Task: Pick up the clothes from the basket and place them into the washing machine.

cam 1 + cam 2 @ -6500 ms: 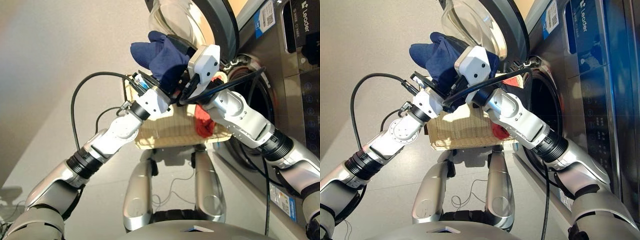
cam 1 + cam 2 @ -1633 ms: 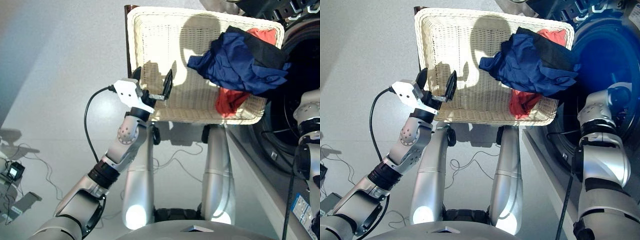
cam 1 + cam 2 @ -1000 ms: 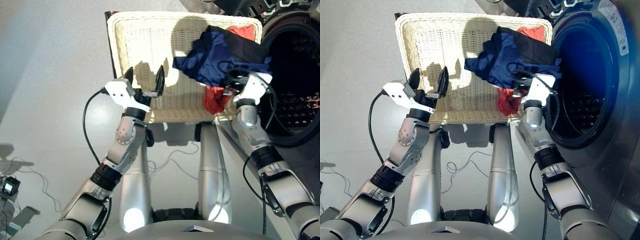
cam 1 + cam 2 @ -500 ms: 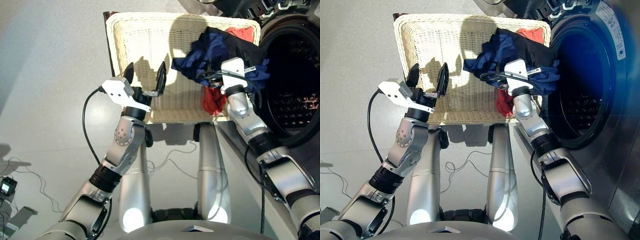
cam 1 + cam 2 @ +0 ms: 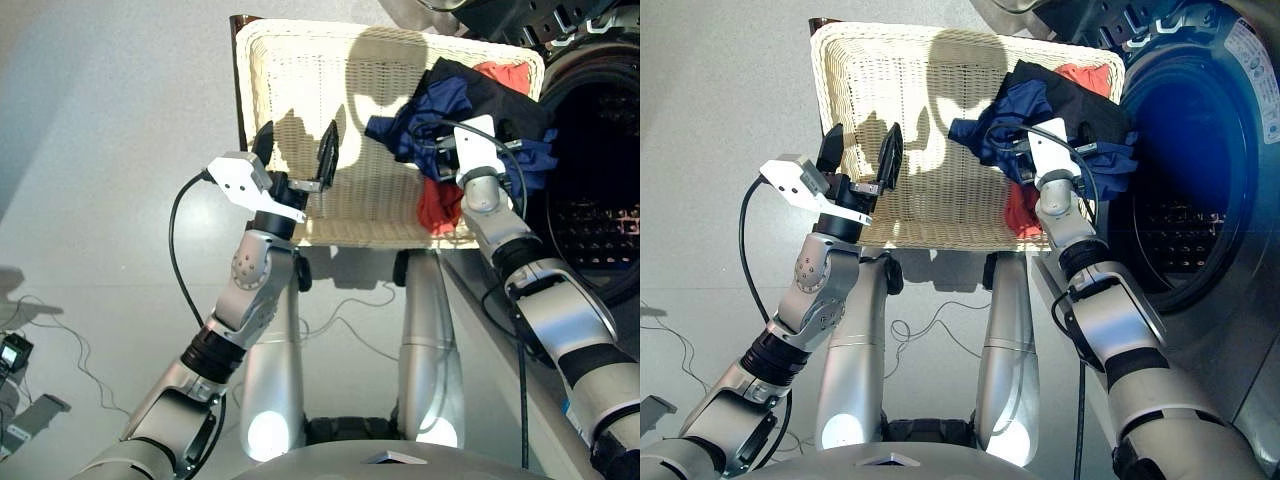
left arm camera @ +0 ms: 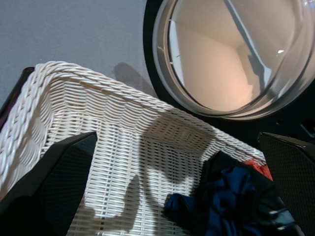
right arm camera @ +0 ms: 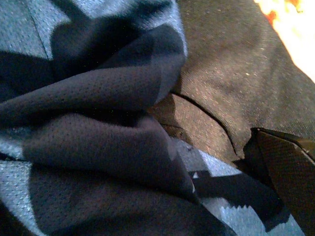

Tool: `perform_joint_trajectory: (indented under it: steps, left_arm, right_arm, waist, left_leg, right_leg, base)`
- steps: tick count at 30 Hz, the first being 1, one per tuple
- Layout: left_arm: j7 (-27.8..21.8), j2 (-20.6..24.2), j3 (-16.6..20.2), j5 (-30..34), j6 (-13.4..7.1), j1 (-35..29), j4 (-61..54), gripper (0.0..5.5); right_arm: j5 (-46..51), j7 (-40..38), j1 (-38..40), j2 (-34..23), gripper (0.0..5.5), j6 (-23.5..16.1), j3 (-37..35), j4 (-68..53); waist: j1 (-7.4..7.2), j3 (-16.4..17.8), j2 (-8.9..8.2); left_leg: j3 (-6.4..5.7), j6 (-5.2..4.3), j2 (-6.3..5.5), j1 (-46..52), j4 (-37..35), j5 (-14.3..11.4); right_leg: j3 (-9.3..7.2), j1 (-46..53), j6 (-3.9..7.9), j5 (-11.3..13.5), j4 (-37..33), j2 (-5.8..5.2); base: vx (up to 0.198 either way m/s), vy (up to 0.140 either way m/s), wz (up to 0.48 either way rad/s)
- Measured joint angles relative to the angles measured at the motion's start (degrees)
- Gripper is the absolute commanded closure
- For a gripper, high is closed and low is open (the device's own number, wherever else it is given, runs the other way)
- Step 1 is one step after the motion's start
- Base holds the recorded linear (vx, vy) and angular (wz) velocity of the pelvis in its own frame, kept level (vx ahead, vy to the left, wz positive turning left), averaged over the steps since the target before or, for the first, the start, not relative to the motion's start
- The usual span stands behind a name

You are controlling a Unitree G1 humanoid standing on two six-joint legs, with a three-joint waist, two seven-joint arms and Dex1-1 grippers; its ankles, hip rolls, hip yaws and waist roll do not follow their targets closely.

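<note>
The clothes sit in one heap at the R end of the basket, the end next to the washing machine. The navy top lies on the heap, the black one is behind it and partly over it, and the red one hangs low at the front, w/ a bit more red showing at the back. The round door is swung open and the dark drum hole sits just beside the heap, so the trip is short. The right gripper is pushed into the heap from the front. Its wrist view is full of navy and black cloth w/ one black finger showing at the edge, so I cannot tell how wide its jaws are or if they hold anything yet. The left gripper hovers over the bare L part of the basket, jaws wide apart, holding nothing. To do this step well, I think the R arm should go deep enough to get a thick fold, not just a thin edge, then squeeze firm and lift slow. The clothes are tangled, so more than one may come up; that is fine, but watch the red one does not slip over the basket rim onto the floor. Lift clear of the rim before swinging to the drum.
</note>
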Motion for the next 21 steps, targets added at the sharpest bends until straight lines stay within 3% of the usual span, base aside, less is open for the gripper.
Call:
perform_joint_trajectory:
  steps: [7,21]
  left_arm:
    - [-0.2,0.6,-0.3,0.0,0.0,-0.6,-0.1,0.0]
    - [-0.9,2.4,-1.4,0.0,0.9,-0.9,-1.1,0.0]
  right_arm:
    - [-0.1,1.3,-1.0,-1.4,0.0,0.0,0.1,1.8]
    - [2.0,5.4,-3.0,-2.4,0.0,-0.2,-1.3,3.6]
  waist:
    - [1.14,-0.1,0.4]
    - [1.18,-0.1,0.68]
  left_leg:
    - [-0.27,-0.11,-0.47,-0.8,0.2,-0.1]
    - [-0.92,-0.05,-0.67,-2.5,0.8,-0.3]
  right_leg:
    - [-0.01,-1.0,-0.27,-0.7,0.8,-0.41]
    - [-0.04,-2.7,-0.52,-1.1,2.5,-0.62]
  base:
    - [0.0,0.0,0.0]
    - [0.0,0.0,0.0]
